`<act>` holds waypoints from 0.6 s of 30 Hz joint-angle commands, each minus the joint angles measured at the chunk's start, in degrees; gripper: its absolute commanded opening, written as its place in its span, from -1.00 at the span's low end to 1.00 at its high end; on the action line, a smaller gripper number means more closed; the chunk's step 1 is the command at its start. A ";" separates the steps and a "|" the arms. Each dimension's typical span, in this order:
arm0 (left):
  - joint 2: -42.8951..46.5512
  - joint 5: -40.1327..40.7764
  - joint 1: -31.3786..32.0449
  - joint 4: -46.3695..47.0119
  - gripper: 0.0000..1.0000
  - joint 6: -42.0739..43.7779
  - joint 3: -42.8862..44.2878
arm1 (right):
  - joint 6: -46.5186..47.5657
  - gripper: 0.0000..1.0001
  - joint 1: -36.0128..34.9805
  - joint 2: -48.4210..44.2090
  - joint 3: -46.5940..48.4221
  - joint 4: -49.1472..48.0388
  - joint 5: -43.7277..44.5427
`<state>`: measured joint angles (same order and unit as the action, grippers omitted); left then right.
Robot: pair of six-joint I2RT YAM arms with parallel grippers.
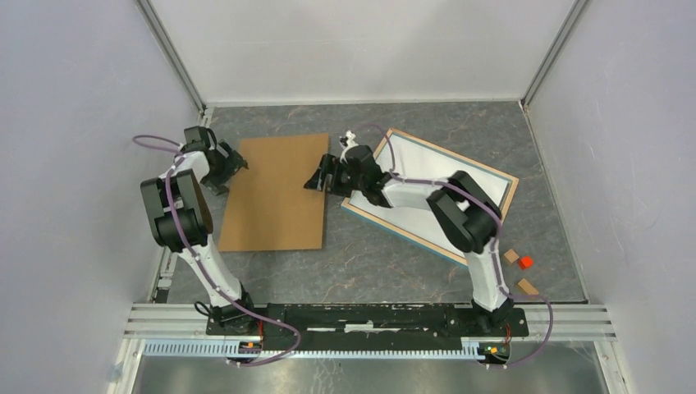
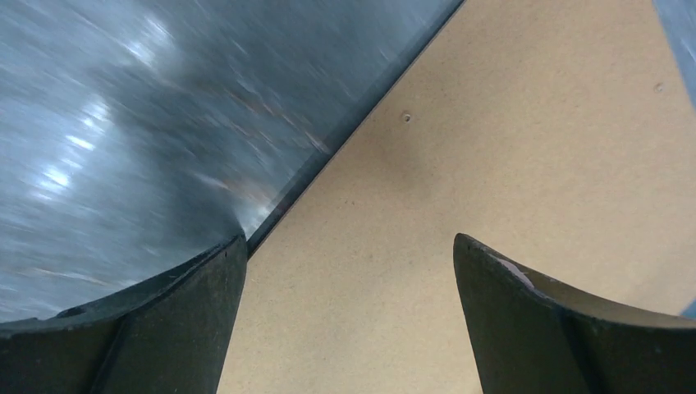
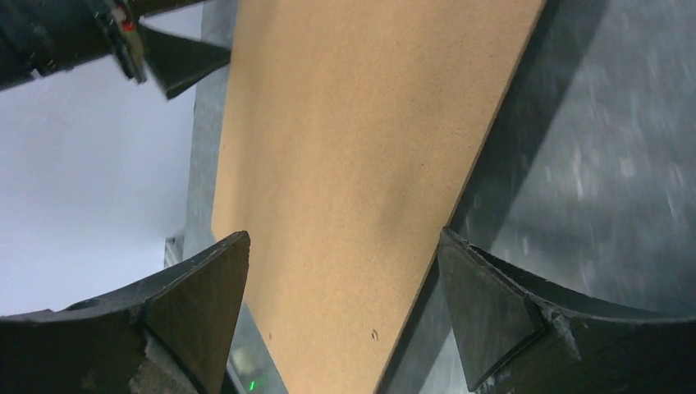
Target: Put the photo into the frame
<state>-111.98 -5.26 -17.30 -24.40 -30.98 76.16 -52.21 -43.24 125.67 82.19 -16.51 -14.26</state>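
Frame (image 1: 427, 164) lies flat on the counter (image 1: 369, 263), right of centre, wood rim up. The rim encloses a white surface; can't tell what it is. Right arm lies across it. Brown board (image 1: 275, 197) sits just left of the frame, not touching. Left claw (image 1: 235, 167) is wide, over the board's left edge. Right claw (image 1: 318, 176) is wide, over its right edge. Small blocks (image 1: 519, 261) sit near the right base.

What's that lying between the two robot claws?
A flat brown board lies between the left gripper and the right gripper. The top view shows this best. In each wrist view the board also shows between that gripper's open fingers.
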 commanded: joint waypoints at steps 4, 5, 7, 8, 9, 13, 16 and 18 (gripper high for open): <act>5.84 -18.30 7.70 3.05 1.00 -11.63 -13.57 | -3.18 0.78 1.55 -17.45 -19.19 -12.87 -5.63; 6.90 -19.14 8.18 4.81 1.00 -13.00 -15.69 | -2.14 0.78 1.82 -17.91 -19.70 -11.91 -6.08; 8.62 -20.29 10.32 6.24 1.00 -14.36 -18.21 | -1.76 0.78 2.51 -19.77 -21.97 -11.31 -6.25; 9.45 -20.61 11.51 6.49 1.00 -14.45 -18.92 | -1.83 0.78 2.97 -20.88 -23.68 -11.79 -5.95; 9.99 -21.13 12.95 6.88 1.00 -14.76 -19.46 | -1.97 0.78 3.54 -22.21 -25.74 -12.25 -5.47; 12.25 -22.28 15.83 11.89 1.00 -18.09 -23.96 | -0.38 0.77 5.59 -25.82 -30.82 -11.84 -6.07; 12.39 -21.79 15.99 13.41 1.00 -17.81 -25.26 | 3.48 0.77 7.80 -27.32 -32.41 -8.55 -7.12; 12.14 -21.86 15.93 13.55 1.00 -17.08 -25.82 | 5.87 0.78 9.70 -28.47 -33.80 -6.30 -8.11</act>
<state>-98.78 -16.64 -4.58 -6.61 -42.09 53.89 -50.28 -34.54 100.55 49.08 -19.46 -16.45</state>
